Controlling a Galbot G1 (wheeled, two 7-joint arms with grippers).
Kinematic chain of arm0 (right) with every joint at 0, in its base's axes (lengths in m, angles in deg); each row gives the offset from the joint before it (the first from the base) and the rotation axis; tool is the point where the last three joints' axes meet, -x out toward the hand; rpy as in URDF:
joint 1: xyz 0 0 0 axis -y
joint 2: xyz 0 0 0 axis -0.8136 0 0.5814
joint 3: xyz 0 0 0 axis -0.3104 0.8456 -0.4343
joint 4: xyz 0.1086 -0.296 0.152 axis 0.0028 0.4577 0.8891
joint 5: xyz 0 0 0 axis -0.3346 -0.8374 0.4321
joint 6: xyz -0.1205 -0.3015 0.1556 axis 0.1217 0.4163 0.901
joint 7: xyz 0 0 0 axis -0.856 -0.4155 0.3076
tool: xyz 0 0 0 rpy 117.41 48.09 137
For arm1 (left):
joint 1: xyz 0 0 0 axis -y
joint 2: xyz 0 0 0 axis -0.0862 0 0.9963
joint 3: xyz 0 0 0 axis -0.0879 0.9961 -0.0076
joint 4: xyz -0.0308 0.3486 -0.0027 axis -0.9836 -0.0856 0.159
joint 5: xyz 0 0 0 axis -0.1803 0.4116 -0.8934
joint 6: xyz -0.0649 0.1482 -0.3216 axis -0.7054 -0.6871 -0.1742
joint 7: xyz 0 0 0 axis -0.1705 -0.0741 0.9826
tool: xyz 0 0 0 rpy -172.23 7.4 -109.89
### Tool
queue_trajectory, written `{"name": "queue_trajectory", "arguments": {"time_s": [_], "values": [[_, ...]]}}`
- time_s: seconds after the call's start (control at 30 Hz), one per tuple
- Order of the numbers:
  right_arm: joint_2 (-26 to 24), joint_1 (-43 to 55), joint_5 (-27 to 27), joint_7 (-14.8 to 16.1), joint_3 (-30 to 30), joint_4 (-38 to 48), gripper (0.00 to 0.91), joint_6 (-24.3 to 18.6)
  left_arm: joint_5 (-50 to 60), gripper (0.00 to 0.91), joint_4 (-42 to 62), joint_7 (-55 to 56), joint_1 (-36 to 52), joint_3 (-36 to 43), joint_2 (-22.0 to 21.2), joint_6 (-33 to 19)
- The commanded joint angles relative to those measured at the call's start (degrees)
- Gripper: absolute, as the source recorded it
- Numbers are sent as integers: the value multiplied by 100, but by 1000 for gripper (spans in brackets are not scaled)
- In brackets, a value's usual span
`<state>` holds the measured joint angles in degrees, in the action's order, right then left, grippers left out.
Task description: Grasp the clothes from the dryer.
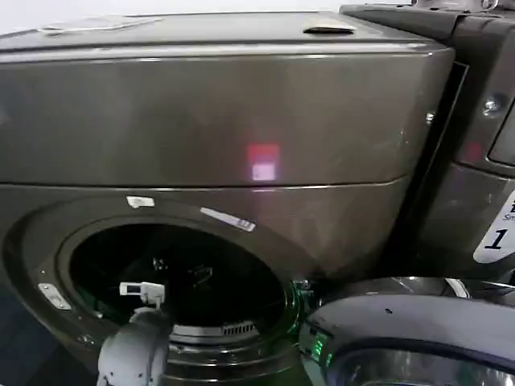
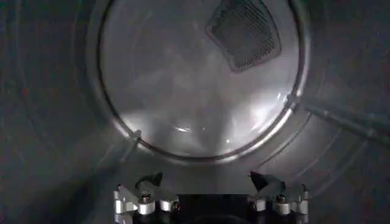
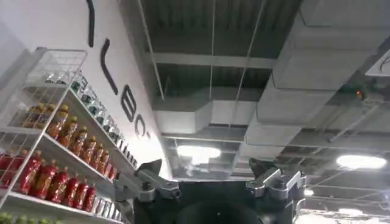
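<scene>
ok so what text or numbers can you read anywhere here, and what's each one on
"1": white sticker on the machine beside the dryer; the small print above it is too blurred to read.
Large dark letters on the white wall above the bottle shelves: cut off, unreadable.
Small white stickers round the dryer's opening: too small to read.

head: close on dryer (image 1: 225,161) front | left wrist: inside drum | right wrist: ceiling (upturned)

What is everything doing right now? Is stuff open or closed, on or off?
Dryer: door open, round mouth uncovered.
Pink light: on.
Drum: dim inside, no cloth seen.
Left gripper: inside the drum, fingers open, holding nothing.
Right gripper: pointing up at the ceiling, fingers open, holding nothing.
</scene>
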<state>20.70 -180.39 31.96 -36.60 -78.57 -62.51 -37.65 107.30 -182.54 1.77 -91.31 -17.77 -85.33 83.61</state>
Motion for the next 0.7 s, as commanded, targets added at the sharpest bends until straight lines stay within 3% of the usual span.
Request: {"name": "queue_trajectory", "arguments": {"time_s": [0.03, 0.27, 0.7], "values": [[22, 9, -5, 3, 7, 8, 907, -18, 836, 907, 264, -1474, 670, -5, 225, -3925], [10, -31, -4, 4, -8, 48, 907, -37, 809, 907, 640, -1480, 941, 218, 420, -4351], [43, 29, -22, 23, 85, 113, 907, -73, 782, 907, 1202, -1481, 1085, 566, 931, -4393]]}}
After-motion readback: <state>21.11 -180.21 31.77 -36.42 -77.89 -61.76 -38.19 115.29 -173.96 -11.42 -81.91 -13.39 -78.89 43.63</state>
